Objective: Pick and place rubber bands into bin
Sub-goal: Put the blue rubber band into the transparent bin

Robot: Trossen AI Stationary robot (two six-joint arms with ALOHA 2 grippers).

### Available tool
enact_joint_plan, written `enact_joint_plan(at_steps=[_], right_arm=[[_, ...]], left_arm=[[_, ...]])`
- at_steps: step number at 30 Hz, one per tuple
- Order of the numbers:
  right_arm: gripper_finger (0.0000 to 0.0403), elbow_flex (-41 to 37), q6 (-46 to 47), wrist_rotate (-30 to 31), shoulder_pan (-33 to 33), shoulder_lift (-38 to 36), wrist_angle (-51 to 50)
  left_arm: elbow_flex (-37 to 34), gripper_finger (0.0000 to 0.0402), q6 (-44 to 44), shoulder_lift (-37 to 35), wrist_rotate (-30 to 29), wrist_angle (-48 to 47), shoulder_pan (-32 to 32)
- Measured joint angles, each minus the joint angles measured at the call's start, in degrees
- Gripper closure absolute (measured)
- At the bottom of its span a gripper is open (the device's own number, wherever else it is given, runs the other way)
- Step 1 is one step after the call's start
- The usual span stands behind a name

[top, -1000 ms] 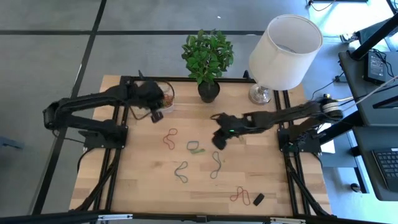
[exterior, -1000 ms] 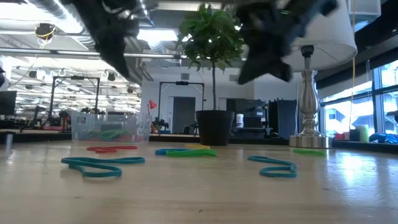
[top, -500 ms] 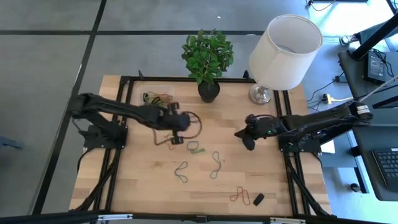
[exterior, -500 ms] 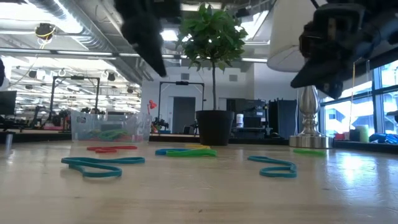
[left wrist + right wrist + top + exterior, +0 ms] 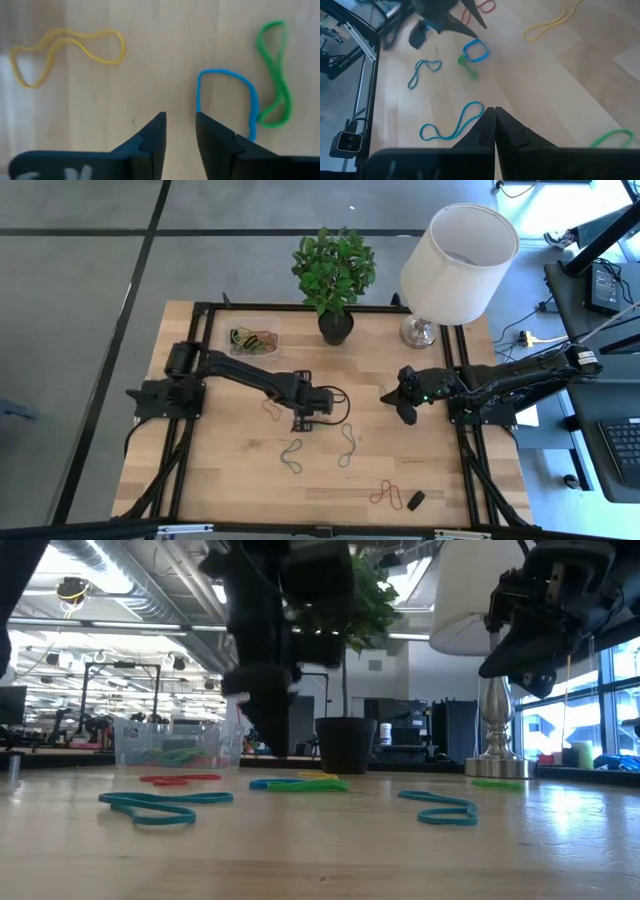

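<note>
Well, the bin (image 5: 253, 339) sits at the far left part of the bench (image 5: 230, 470), just left of the plant pot (image 5: 336, 327), w/ several rubber bands (image 5: 250, 338) inside: green, yellow and orange show from above, green and red through its clear wall in the low view.

Loose bands lie across the bench middle. A blue loop (image 5: 235, 97) sits touching a green figure-eight (image 5: 274, 85), and a yellow one (image 5: 65, 47) lies apart from them. Two teal ones (image 5: 291, 456) lie nearer the front, a red one (image 5: 384, 494) by a small black block (image 5: 416, 500) at front right.

The left gripper (image 5: 179, 131) is low over the bench centre, jaws a little apart w/ nothing between them, tips just beside the blue loop. The right gripper (image 5: 494, 122) hangs above the bench's right side, jaws pressed together, holding nothing.

Vs a sec ago: the left arm was over at the bin w/ jaws shut; it has since swung out to the centre and the jaws have parted. The right arm was reaching toward the middle then and has pulled back toward its base side, about where it was half a sec ago. The loose bands haven't shifted, as far as I can tell.

A lamp (image 5: 455, 265) stands at the far right.
</note>
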Motion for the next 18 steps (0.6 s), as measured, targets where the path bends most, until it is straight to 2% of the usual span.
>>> enact_joint_plan(at_steps=[5,10,13,18], right_arm=[[0.0399,0.0,0.1,0.0,0.0,0.0,-0.5],[0.0399,0.0,0.0,-0.4,0.1,0.0,-0.9],[0.0399,0.0,-0.2,-0.5,0.1,0.0,-1.0],[0.0399,0.0,-1.3,-0.5,0.1,0.0,-1.0]], left_arm=[[0.0,0.0289,-3.1,3.3,0.4,1.2,0.9],[0.0,0.0304,-1.8,4.5,2.6,1.7,1.5],[-0.2,0.033,-1.4,4.4,6.6,2.5,2.1],[-0.2,0.0393,-2.3,4.4,8.4,2.5,2.5]])
